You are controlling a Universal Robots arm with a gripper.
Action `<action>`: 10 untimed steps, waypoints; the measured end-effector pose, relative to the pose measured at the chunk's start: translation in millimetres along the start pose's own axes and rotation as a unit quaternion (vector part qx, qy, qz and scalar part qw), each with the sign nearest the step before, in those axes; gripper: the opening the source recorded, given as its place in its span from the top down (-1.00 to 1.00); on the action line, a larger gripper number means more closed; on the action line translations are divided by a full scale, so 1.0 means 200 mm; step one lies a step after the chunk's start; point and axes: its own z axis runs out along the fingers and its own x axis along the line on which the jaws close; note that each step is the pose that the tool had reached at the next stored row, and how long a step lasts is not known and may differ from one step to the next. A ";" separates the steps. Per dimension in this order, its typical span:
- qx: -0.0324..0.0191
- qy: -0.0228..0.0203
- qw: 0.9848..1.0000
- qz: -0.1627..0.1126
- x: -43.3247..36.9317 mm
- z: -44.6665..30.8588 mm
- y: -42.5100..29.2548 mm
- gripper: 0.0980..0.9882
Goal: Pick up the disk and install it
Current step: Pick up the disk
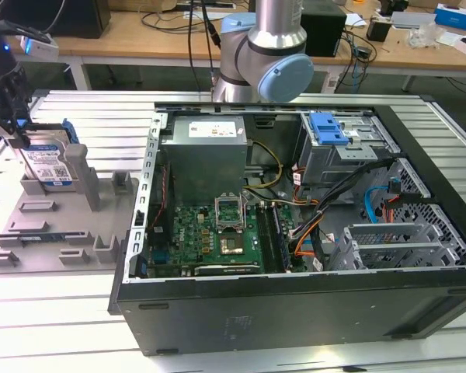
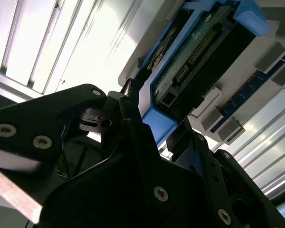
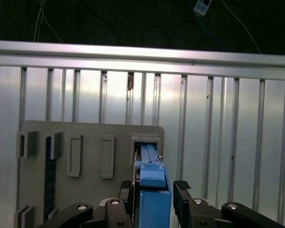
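Exterior and wrist views of the workstation. We see the disk standing on edge in a slot of a matt grey moulded holder plate, at the exterior view's left and well apart from the open computer case. Its flat silver face carries a blue-and-white label, and smooth blue plastic runs along its edges.

The black gripper hangs over the disk's upper edge. In the first wrist view the gripper straddles the blue frame of the disk. Its jaws stand parted, one flush against the plastic, the other with a thin dark gap beside it, so we read it as not yet closed and holding nothing. The plate shows rectangular raised pockets. It lies on a ribbed, glossy aluminium table.

In the second wrist view the disk turns its dark end face towards us, with a row of connector pins set in it. The gripper's bolted black linkage covers its lower part.

Inside the case we make out:
- a boxy grey power supply;
- a green circuit board;
- a perforated silver cage with a blue latch.

The arm's grey-and-blue joint is cut off by the picture's upper edge.
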 end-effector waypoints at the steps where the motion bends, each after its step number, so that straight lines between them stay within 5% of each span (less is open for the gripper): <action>1: 0.000 0.000 1.000 0.000 0.000 0.000 0.000 0.14; 10: 0.000 0.000 1.000 0.004 0.000 0.005 0.000 0.14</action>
